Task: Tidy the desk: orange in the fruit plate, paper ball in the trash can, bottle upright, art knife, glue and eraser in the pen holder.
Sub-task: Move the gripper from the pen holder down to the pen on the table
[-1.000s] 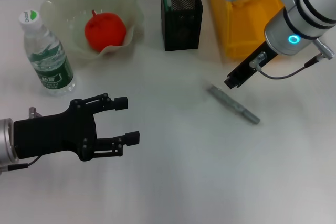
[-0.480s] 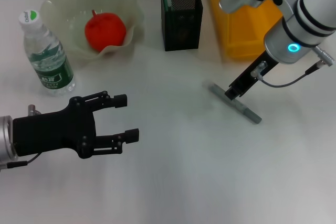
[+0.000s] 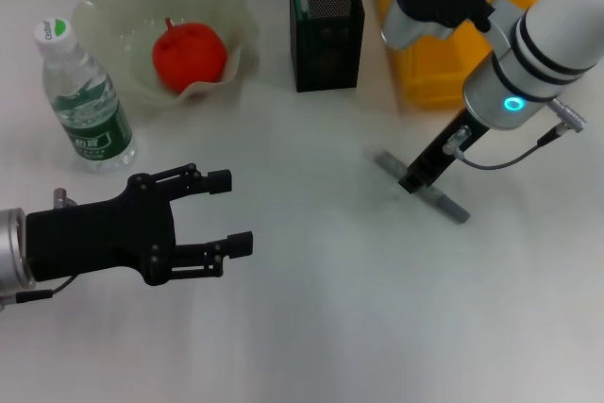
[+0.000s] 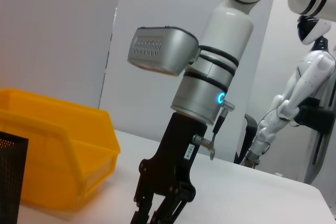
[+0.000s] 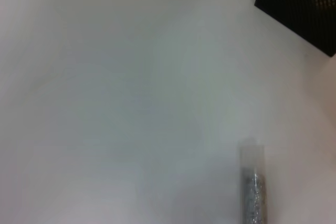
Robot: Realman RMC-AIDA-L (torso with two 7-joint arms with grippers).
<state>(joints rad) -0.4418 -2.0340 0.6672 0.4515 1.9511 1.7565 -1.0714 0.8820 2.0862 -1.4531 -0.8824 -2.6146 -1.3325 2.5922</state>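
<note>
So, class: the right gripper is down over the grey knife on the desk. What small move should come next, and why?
Probably close the right gripper on the art knife and lift it. The gripper sits right over the knife's middle, the knife lies flat on the desk, and the pen holder stands nearby. The left gripper waits open, away from it.

The right arm is a thick white tube ringed with two black bands, ending in a silver-grey wrist collar that carries a small glowing cyan ring light. A grey box with a ribbed face sits on the side of that wrist. A thin grey cable with metal plugs loops out from the collar. Below it hangs the right claw [image 3: 415, 179], a slim black body with a small white label and a metal fitting on its side. The left claw [image 3: 229, 212] is matt black, built of open linkage bars with visible screws, mounted on a silver cuff with a thin cable
</note>
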